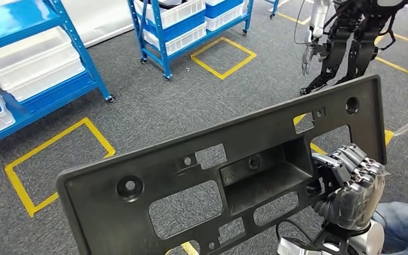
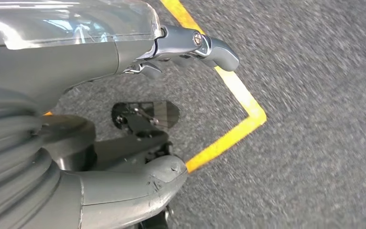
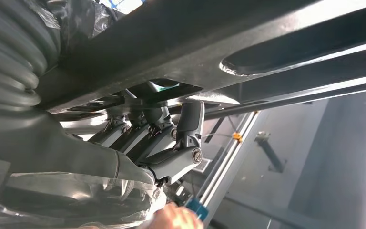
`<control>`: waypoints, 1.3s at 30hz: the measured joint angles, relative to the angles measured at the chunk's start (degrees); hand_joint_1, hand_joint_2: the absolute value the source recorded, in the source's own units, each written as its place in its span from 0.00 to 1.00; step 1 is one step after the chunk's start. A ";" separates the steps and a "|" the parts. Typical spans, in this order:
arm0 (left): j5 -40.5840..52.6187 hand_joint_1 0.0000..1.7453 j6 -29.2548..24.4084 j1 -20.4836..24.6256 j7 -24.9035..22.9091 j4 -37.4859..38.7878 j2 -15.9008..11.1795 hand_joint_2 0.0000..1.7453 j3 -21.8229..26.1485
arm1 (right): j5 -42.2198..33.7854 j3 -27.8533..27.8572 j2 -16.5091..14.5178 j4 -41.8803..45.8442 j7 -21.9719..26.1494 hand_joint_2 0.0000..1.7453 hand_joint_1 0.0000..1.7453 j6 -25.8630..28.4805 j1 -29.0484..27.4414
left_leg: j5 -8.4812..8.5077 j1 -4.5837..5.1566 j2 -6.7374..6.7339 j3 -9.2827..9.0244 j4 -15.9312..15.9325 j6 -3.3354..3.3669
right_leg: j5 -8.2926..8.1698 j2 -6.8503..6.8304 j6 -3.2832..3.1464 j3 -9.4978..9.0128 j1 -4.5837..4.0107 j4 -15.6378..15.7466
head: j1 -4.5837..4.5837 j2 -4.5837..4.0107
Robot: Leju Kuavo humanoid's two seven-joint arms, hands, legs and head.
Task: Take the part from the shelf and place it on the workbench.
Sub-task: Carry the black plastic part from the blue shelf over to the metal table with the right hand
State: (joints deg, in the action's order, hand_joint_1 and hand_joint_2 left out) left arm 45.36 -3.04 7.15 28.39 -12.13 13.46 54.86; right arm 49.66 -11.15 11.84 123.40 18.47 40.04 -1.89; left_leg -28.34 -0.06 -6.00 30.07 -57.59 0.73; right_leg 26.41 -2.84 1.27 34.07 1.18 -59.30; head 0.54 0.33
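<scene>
Head view: right hand [image 1: 350,186] at lower right is seen clamped on the part [image 1: 223,180], a long black plastic panel held tilted across the frame centre, probably to carry it clear of the floor. Left hand [image 2: 124,52] hangs over grey carpet with nothing gripped, fingers seemingly apart. Blue shelves [image 1: 42,69] at upper left. No readable writing is found.

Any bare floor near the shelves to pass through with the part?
Free: grey carpet between the two blue shelves, including the yellow-taped squares. Crowded: far right, another robot stands there. The right hand holds the black part.
</scene>
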 joint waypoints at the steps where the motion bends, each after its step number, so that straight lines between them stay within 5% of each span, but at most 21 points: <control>1: 0.01 0.00 -0.01 0.08 0.00 0.00 0.01 1.00 0.01 | 0.00 -0.04 0.08 -0.04 -0.09 1.00 1.00 0.00 0.15 | -0.08 -0.09 -0.19 -0.14 0.03 -0.34 | -0.03 0.60 -0.44 0.09 0.01 -0.06 | -0.01 0.00; 4: 0.02 0.00 -0.08 0.18 0.02 0.00 0.02 1.00 0.04 | 0.00 -0.27 0.23 -0.10 -0.34 1.00 1.00 0.00 0.85 | -3.00 -0.48 2.89 1.20 -3.67 -1.23 | -0.43 2.09 -1.59 0.27 0.21 0.20 | 0.00 0.00; 6: 0.02 0.00 -0.11 0.01 0.02 0.00 0.02 1.00 0.05 | 0.00 -0.43 0.25 -0.15 -0.44 1.00 1.00 0.00 1.22 | -6.94 -0.54 5.05 4.62 -11.15 -1.31 | -0.58 3.16 -2.03 0.54 -0.02 0.19 | 0.01 0.00; 8: 0.02 0.00 -0.12 -0.18 0.01 0.00 0.02 1.00 0.06 | 0.00 -0.54 0.26 -0.28 -0.47 1.00 1.00 0.00 1.27 | -8.47 -0.52 5.48 7.49 -16.83 -1.05 | -0.68 4.55 -2.21 0.75 -0.39 0.15 | 0.01 0.00; 10: 0.02 0.00 -0.12 -0.23 0.01 0.00 0.02 1.00 0.08 | 0.00 -0.58 0.27 -0.39 -0.48 1.00 1.00 0.00 1.27 | -5.46 -0.36 5.90 6.42 -13.97 -0.33 | -0.73 6.12 -2.27 0.72 -0.70 0.09 | 0.01 0.00; 12: 0.02 0.00 -0.13 -0.20 0.02 -0.01 -0.04 1.00 0.10 | 0.00 -0.59 0.27 -0.42 -0.48 1.00 1.00 0.00 1.32 | -1.21 -0.11 8.05 2.94 -5.97 0.86 | -0.78 7.52 -2.21 0.61 -0.87 0.05 | -0.02 0.00; 14: 0.02 0.00 -0.14 -0.13 0.01 -0.01 -0.14 1.00 0.13 | 0.00 -0.63 0.27 -0.49 -0.48 1.00 1.00 0.00 1.46 | 0.30 0.12 10.01 1.04 -1.28 1.75 | -0.99 8.70 -1.82 0.85 -0.62 0.05 | -0.02 0.00; 17: 0.01 0.00 -0.13 0.08 0.02 -0.01 -0.14 1.00 0.15 | 0.00 -0.67 0.37 -0.56 -0.48 1.00 1.00 0.01 1.47 | 0.74 0.25 8.88 0.24 0.43 2.19 | -1.55 9.77 -0.74 1.25 -0.20 0.44 | 0.01 0.00; 19: 0.01 0.00 -0.15 0.10 0.05 -0.01 -0.07 1.00 0.17 | -0.01 -0.68 0.49 -0.58 -0.55 1.00 1.00 0.02 1.74 | 1.58 0.00 7.38 -0.63 2.06 2.45 | -0.23 7.06 -0.36 2.25 -0.48 -1.46 | -0.02 0.00; 21: -0.01 0.00 -0.17 0.05 0.08 0.00 -0.02 1.00 0.20 | -0.04 -0.71 0.57 -0.71 -0.69 1.00 1.00 0.01 2.19 | 1.81 -0.02 5.83 -0.93 2.69 2.63 | 3.28 4.03 -0.02 5.38 -0.47 -7.69 | -0.02 0.00; 23: -0.04 0.00 -0.17 0.04 0.08 0.00 -0.03 1.00 0.27 | -0.08 -0.86 0.58 -0.99 -0.85 1.00 1.00 -0.08 2.43 | 1.62 0.01 4.22 -0.91 2.58 2.56 | 5.43 3.45 0.55 8.41 -0.01 -13.67 | -0.02 0.00; 25: -0.10 0.00 -0.16 0.06 0.09 0.00 -0.03 1.00 0.33 | -0.08 -1.08 0.63 -1.29 -1.03 1.00 1.00 -0.17 2.78 | 1.26 -0.10 2.74 -0.98 2.30 2.19 | 3.59 2.94 1.13 7.71 0.51 -12.45 | -0.02 0.00; 27: -0.16 0.00 -0.16 0.11 0.21 -0.01 -0.03 1.00 0.35 | -0.07 -1.25 0.70 -1.45 -1.25 1.00 1.00 -0.18 3.32 | 0.51 -0.24 1.51 -0.92 1.53 1.49 | 0.27 1.21 1.50 3.72 0.70 -5.32 | -0.03 0.00; 29: -0.21 0.00 -0.18 0.19 0.44 -0.02 -0.08 1.00 0.40 | -0.05 -1.44 0.77 -1.52 -1.42 1.00 1.00 -0.15 3.67 | -0.39 -0.15 0.64 -0.76 0.54 0.62 | -0.97 0.12 0.99 1.24 0.52 -0.68 | 0.00 0.00; 32: -0.29 0.00 -0.20 0.43 0.63 -0.02 -0.11 1.00 0.45 | 0.00 -1.60 0.86 -1.55 -1.52 1.00 1.00 -0.13 3.69 | -0.96 -0.24 -0.23 -1.11 0.15 -0.32 | -0.71 1.32 -0.46 1.29 0.15 -0.43 | 0.04 0.00; 35: -0.31 0.00 -0.21 0.55 0.79 -0.02 -0.11 1.00 0.47 | 0.10 -1.70 0.88 -1.50 -1.57 1.00 1.00 -0.11 3.51 | -3.99 -0.66 2.87 0.40 -3.83 -0.99 | -0.89 2.61 -1.51 1.30 0.23 -0.20 | 0.06 0.00; 37: -0.31 0.00 -0.22 0.37 0.83 -0.02 -0.11 1.00 0.48 | 0.13 -1.84 0.88 -1.50 -1.57 1.00 1.00 -0.11 3.48 | -7.68 -0.71 5.12 4.05 -11.53 -0.99 | -0.92 3.52 -1.84 1.40 0.00 -0.21 | 0.05 0.00; 39: -0.32 0.00 -0.22 0.05 0.84 -0.02 -0.11 1.00 0.50 | 0.13 -1.91 0.88 -1.50 -1.57 1.00 1.00 -0.11 3.42 | -8.86 -0.67 5.51 6.94 -16.89 -0.75 | -0.95 4.83 -1.97 1.44 -0.34 -0.24 | 0.04 0.00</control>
State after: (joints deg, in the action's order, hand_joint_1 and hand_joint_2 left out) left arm 45.04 -3.26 7.20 29.23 -12.15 13.35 55.36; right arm 49.79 -13.07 12.72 121.90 16.90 39.93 1.54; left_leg -37.20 -0.73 -0.49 37.01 -74.48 -0.02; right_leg 25.46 1.99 -0.70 35.52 0.83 -59.54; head 0.58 0.33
